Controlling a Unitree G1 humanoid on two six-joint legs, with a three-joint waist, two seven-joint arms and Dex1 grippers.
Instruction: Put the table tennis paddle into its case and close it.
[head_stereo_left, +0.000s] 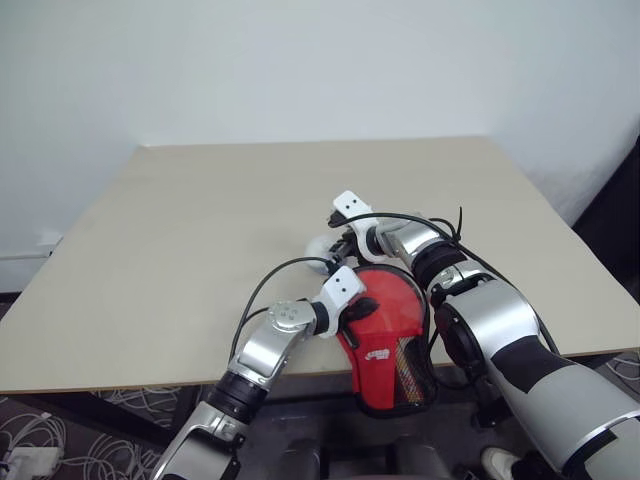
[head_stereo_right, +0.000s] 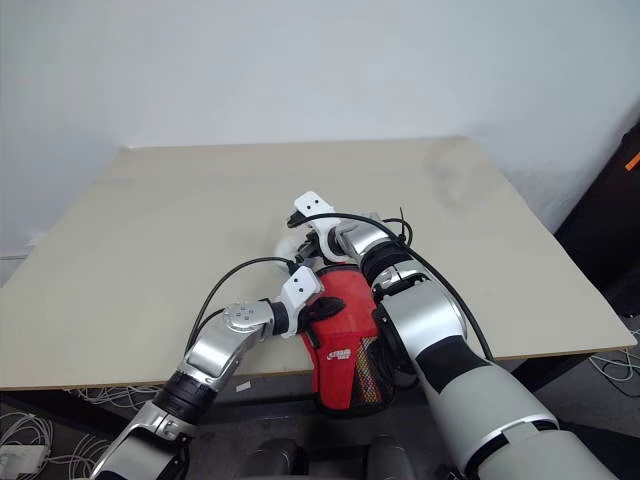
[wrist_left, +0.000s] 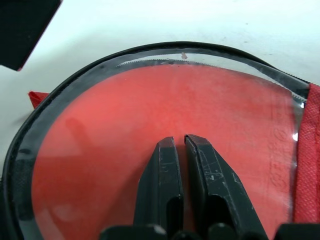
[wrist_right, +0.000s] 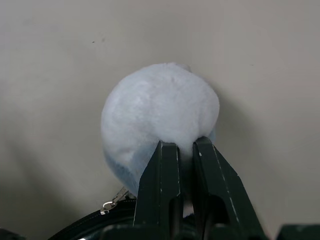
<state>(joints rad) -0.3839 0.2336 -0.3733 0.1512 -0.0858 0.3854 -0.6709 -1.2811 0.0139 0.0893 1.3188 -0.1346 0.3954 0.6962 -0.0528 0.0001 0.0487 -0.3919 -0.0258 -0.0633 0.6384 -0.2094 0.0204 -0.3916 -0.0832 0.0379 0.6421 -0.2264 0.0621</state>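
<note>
I have the round red rubber-faced paddle (wrist_left: 165, 120) lying inside the soft red, black-edged zip case (head_stereo_left: 388, 345), which overhangs the pale wooden table's (head_stereo_left: 180, 260) near edge. My left pincer (wrist_left: 180, 142), fingers together, presses on the rubber directly beneath it. My right pincer (wrist_right: 185, 145) is clamped on the white fluffy pompom (wrist_right: 160, 115) just beyond its tips, apparently the zip pull. Pulling hard could drag the case off the edge, or snag the zip.
</note>
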